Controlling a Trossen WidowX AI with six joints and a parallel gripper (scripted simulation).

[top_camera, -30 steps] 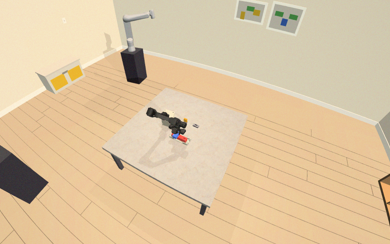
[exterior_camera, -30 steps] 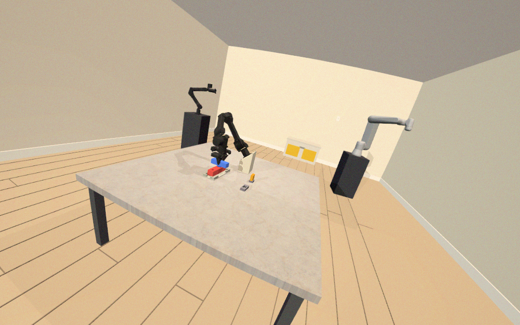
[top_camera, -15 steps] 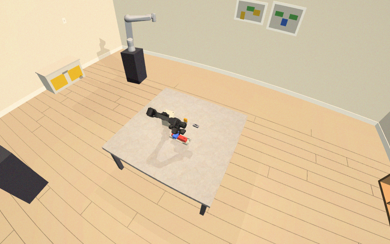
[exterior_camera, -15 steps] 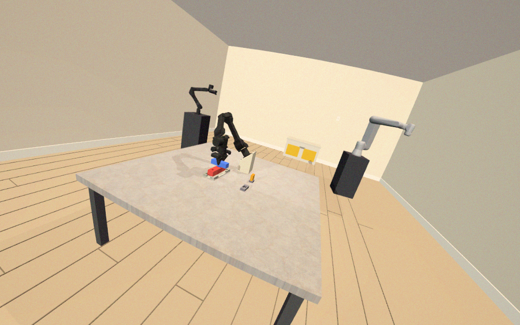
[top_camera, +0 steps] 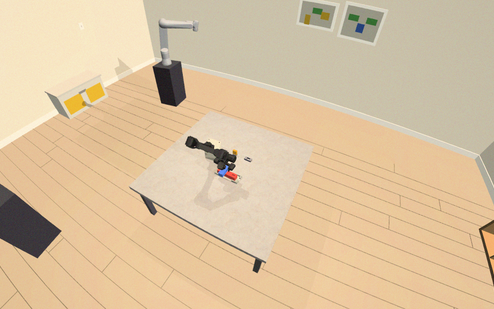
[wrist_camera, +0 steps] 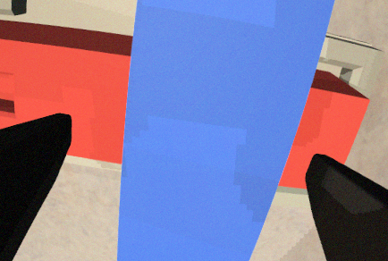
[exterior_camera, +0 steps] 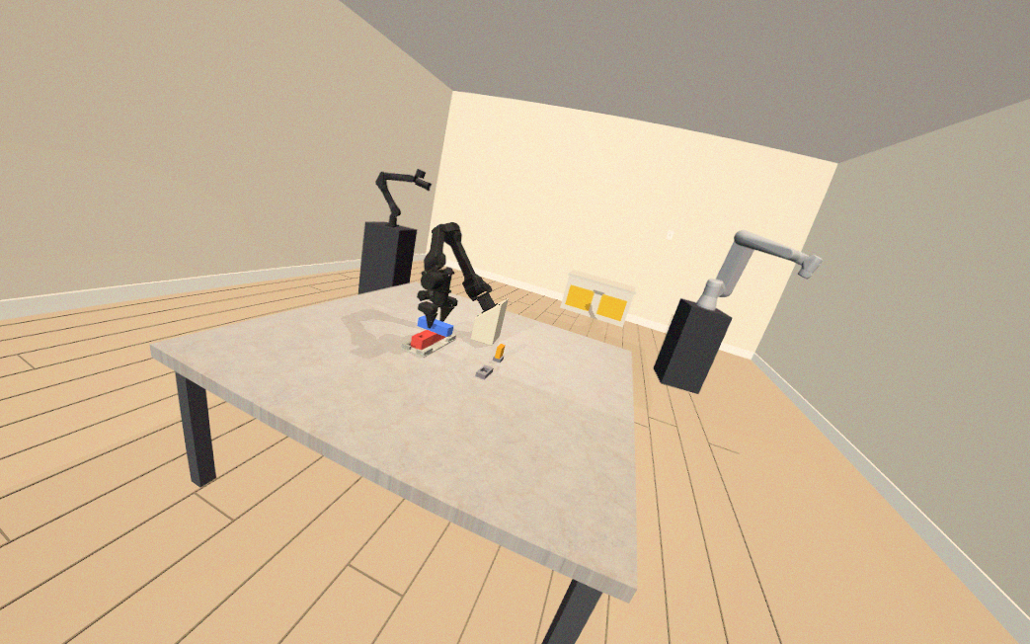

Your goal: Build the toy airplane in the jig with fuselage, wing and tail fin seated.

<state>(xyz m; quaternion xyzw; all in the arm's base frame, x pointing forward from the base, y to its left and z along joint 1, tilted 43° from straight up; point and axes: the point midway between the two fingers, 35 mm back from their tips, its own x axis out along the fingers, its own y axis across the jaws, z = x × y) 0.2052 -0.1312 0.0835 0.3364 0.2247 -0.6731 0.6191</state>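
Wrist view shows the pincer point(top_camera: 225, 167) point(exterior_camera: 438, 321) point(wrist_camera: 194, 147) spread wide, its two fingers straddling one blue wing point(top_camera: 222, 171) point(exterior_camera: 436, 327) point(wrist_camera: 215, 104), apart from both its sides, pinching nothing. The wing's long axis crosses above one red fuselage point(top_camera: 232, 175) point(exterior_camera: 425, 340) point(wrist_camera: 96, 117), which lies lengthwise along one pale cradle point(top_camera: 235, 181) point(exterior_camera: 423, 353) point(wrist_camera: 89, 12). One orange tail fin point(top_camera: 235, 152) point(exterior_camera: 500, 351) stands upright nearby on the table.

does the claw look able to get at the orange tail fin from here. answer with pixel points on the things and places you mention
Probably yes: the claw point(exterior_camera: 435, 317) point(wrist_camera: 194, 147) is open around the blue wing point(exterior_camera: 435, 327) point(wrist_camera: 215, 104), holding nothing, and the fin point(top_camera: 235, 152) point(exterior_camera: 500, 351) stands uncovered, though it would likely need to rise off the wing first.
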